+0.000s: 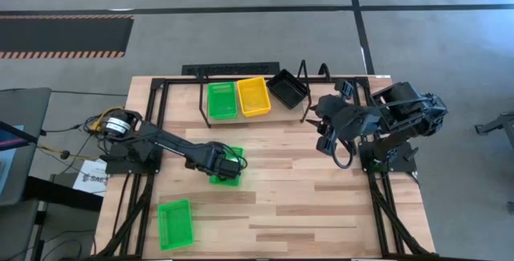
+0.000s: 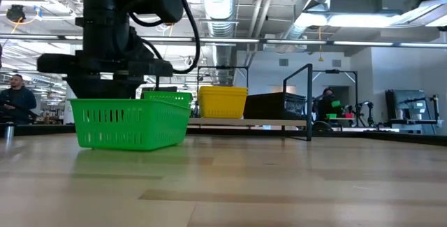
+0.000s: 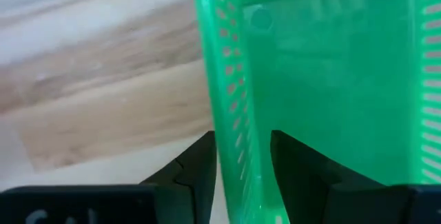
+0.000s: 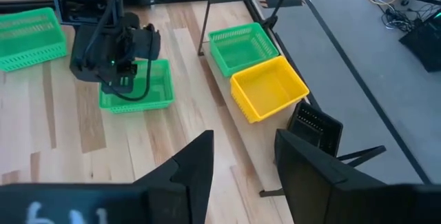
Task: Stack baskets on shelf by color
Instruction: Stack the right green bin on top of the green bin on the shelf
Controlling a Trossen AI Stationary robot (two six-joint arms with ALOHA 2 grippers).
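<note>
My left gripper (image 1: 234, 165) stands over a green basket (image 1: 226, 169) in the middle of the table, its fingers on either side of one basket wall. That basket sits on the table in the low view (image 2: 129, 123). A second green basket (image 1: 175, 223) lies near the table's near left corner. On the shelf (image 2: 230, 121) at the far edge sit a green basket (image 1: 222, 100), a yellow basket (image 1: 254, 96) and a black basket (image 1: 287, 88), the black one turned askew. My right gripper (image 4: 244, 162) is open and empty, right of the shelf. My left gripper has one side wall of the green basket (image 3: 238, 141) between its two fingers, one finger (image 3: 200, 165) outside the basket and the other (image 3: 296, 165) inside. The fingers come from above, pointing down. The basket's bottom looks to rest on the table.
Black frame rails (image 1: 157, 108) run along the table's left and right sides. The shelf's upright wire loops (image 2: 309, 101) stand at its ends. Bare wood lies between the held basket and the shelf. People (image 2: 15, 98) show in the room behind.
</note>
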